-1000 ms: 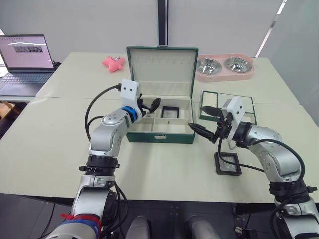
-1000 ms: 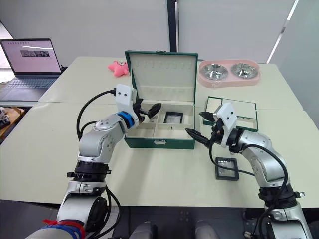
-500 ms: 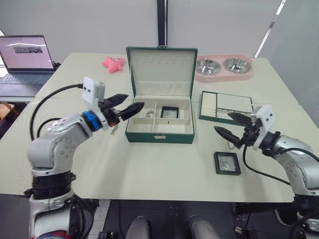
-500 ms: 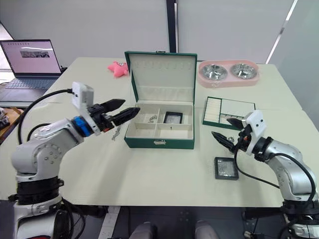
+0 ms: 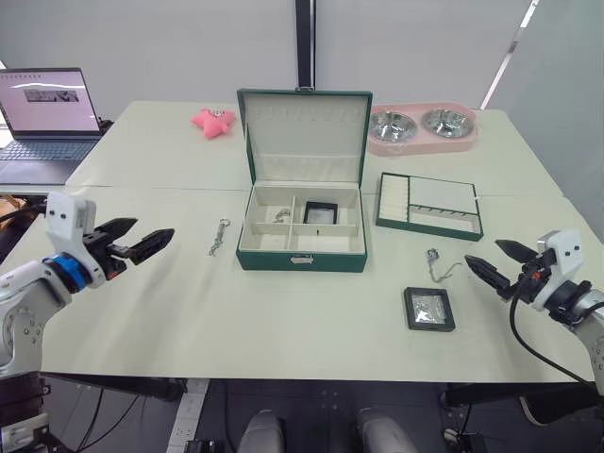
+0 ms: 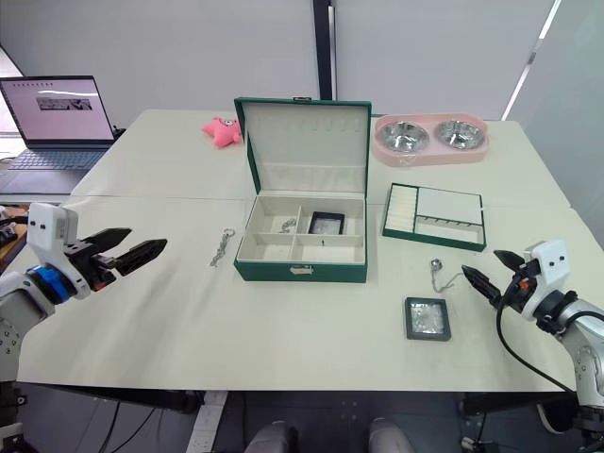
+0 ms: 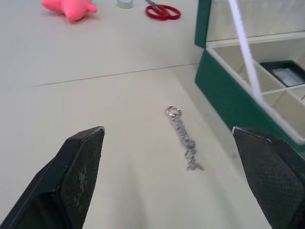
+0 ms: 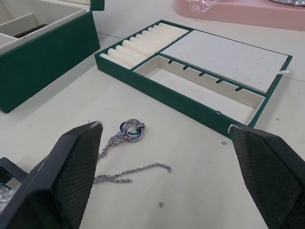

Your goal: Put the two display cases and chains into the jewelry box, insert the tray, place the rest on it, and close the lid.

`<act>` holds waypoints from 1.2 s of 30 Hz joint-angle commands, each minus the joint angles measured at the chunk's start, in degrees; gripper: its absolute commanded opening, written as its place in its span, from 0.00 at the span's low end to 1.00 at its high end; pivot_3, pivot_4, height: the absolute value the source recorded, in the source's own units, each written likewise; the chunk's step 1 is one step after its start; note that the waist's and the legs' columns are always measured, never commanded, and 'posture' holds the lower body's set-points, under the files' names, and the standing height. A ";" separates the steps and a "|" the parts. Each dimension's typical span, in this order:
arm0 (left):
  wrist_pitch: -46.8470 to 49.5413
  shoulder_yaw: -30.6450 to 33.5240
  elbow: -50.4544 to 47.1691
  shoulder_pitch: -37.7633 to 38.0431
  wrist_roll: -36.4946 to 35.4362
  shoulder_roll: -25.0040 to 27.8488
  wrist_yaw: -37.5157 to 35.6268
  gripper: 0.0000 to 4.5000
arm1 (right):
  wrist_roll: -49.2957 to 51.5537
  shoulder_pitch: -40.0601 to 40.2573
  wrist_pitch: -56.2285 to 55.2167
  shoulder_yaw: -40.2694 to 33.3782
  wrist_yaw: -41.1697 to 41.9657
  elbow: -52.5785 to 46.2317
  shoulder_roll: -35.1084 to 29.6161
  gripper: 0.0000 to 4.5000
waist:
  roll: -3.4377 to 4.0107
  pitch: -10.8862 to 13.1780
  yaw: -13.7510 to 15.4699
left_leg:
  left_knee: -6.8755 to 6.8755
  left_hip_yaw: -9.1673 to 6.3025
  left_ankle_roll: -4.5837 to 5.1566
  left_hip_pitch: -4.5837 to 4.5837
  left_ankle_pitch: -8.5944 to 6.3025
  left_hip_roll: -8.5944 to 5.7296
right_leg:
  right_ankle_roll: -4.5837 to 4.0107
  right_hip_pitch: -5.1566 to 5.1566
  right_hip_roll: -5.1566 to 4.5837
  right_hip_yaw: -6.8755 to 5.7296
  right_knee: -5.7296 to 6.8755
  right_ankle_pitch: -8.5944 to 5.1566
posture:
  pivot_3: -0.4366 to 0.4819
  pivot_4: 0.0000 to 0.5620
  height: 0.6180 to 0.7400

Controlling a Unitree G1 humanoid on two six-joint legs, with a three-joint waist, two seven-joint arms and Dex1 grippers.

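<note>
Left gripper (image 5: pixel 140 243) and right gripper (image 5: pixel 494 261), fingers apart, both empty, either side of the jewelry box (image 5: pixel 301 230).

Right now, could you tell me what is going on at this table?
The robot is packing a jewelry box, whose lid stands open. One display case and a chain already lie in its back compartments. The second display case and another chain lie on the table to the box's right, a third chain to its left, and the tray sits outside. The left gripper and right gripper are both open, holding nothing, out near the table's sides.
</note>
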 commanded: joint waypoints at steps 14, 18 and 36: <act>-13.73 2.60 12.59 2.31 7.67 -0.60 9.46 0.99 | -2.67 -0.26 -9.30 -1.77 -0.42 10.09 -1.43 1.00 | -0.01 0.00 -0.17 | 0.00 0.02 0.00 -0.02 0.00 0.00 | 0.00 -0.01 -0.03 0.00 0.01 0.00 | 0.48 0.27 1.00; -13.98 2.32 12.94 2.25 7.75 -0.82 9.63 0.99 | -2.78 0.28 -9.84 -1.60 -0.74 9.95 -1.13 1.00 | -0.01 0.00 -0.18 | 0.00 0.01 0.00 -0.02 0.00 0.01 | 0.00 -0.01 -0.02 0.00 0.02 0.00 | 0.48 0.27 1.00; -9.62 -0.80 5.69 -2.16 5.39 -6.36 12.50 0.99 | 4.30 -5.35 1.39 5.35 1.55 -7.36 -0.89 1.00 | 0.00 0.00 -0.26 | 0.04 -0.01 0.00 -0.02 0.00 0.01 | 0.00 0.00 -0.02 -0.01 0.09 0.00 | 0.48 0.27 1.00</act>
